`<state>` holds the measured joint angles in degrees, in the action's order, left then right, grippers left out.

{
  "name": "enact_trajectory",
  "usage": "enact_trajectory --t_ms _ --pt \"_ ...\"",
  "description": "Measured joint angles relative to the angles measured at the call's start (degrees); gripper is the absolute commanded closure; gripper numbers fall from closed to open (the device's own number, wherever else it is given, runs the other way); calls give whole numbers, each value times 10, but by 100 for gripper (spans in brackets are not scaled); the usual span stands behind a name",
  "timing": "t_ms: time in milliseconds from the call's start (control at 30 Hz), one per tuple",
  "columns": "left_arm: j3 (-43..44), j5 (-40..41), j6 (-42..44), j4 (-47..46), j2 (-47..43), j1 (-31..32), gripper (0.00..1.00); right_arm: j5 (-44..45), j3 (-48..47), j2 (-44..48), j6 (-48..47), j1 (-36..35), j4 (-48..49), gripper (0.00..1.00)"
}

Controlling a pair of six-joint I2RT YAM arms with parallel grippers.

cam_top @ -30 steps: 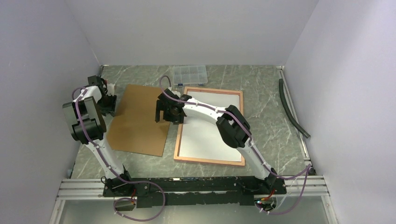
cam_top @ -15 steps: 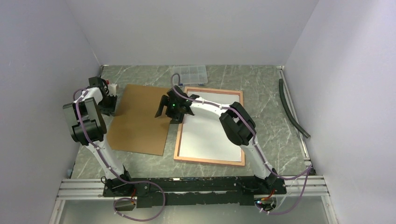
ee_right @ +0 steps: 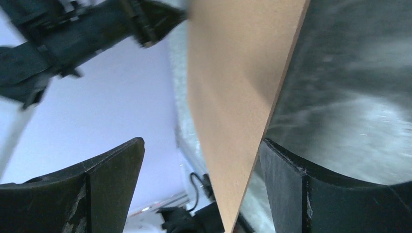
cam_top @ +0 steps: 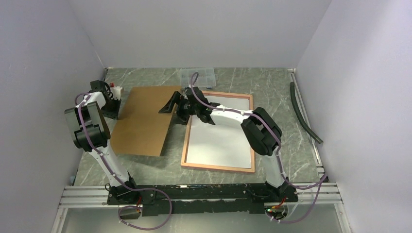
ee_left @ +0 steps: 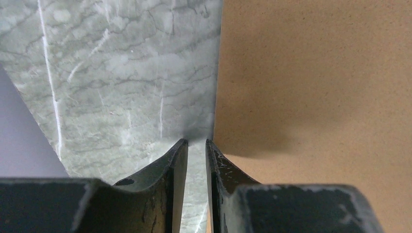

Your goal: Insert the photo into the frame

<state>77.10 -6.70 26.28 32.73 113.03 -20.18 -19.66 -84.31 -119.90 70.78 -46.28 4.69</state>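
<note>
The frame [cam_top: 218, 168] lies flat right of centre, with a wood-brown to pink rim. A plain white sheet [cam_top: 221, 141] fills it; no mountain print shows in any view. The brown backing board [cam_top: 141, 121] lies left of it. My right gripper [cam_top: 170, 106] is open at the board's right edge. In the right wrist view its jaws [ee_right: 202, 141] straddle the raised board edge [ee_right: 233, 73]. My left gripper [cam_top: 114, 104] sits at the board's left edge. In the left wrist view its jaws [ee_left: 197, 141] are nearly closed with only table between them, beside the board [ee_left: 316, 73].
A clear plastic compartment box [cam_top: 197, 76] stands at the back, just behind the frame. A black hose [cam_top: 303, 114] lies along the right wall. A small white and red item [cam_top: 115, 90] is part of my left gripper. Walls close in three sides.
My right gripper has moved up and back along the board's right edge and turned sideways. The board's right edge has lifted and shifted left. The left arm has barely moved.
</note>
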Motion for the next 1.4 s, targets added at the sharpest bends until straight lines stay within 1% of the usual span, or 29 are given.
enact_trajectory --t_ms 67,200,300,433,533,600,633,733,833,867,933,1000,1033,1067,1100,1233,1333,1400 --pt "-1 0 5 -9 1 -1 73 -21 18 13 13 0 57 10" --pt "-1 -1 13 -22 1 -4 75 -63 22 17 37 0 161 11" --pt "-1 -37 10 -10 0 2 75 -86 18 9 58 -10 243 12" --pt "-1 -63 10 1 -1 10 76 -118 -4 -21 79 -24 297 15" --pt "-1 -71 11 5 -2 10 76 -126 -8 -33 79 -29 310 16" --pt "-1 -75 10 7 -2 10 76 -128 -8 -32 72 -28 304 21" --pt "-1 -78 10 9 -2 10 75 -127 -8 -29 63 -28 292 25" --pt "0 -87 9 19 -3 10 69 -113 0 -13 34 -26 234 46" --pt "3 -103 5 42 -6 12 59 -93 9 10 11 -25 171 70" --pt "3 -109 4 50 -7 13 54 -89 8 15 3 -24 155 77" --pt "3 -113 6 68 -12 16 43 -89 8 22 -2 -23 130 88" --pt "4 -117 10 76 -25 17 33 -81 8 28 -2 -20 82 99" --pt "4 -123 13 87 -37 17 25 -77 8 28 -3 -17 59 100" --pt "4 -132 16 99 -50 18 8 -71 8 27 -2 -15 34 100" --pt "5 -144 18 113 -66 21 6 -66 9 26 -2 -13 14 100" --pt "30 -206 37 174 -142 42 5 -59 -1 26 0 -9 -6 100" --pt "40 -253 68 196 -225 58 5 -53 -21 27 6 -6 -32 100" --pt "36 -285 103 208 -301 68 5 -37 -35 30 15 -3 -56 100"
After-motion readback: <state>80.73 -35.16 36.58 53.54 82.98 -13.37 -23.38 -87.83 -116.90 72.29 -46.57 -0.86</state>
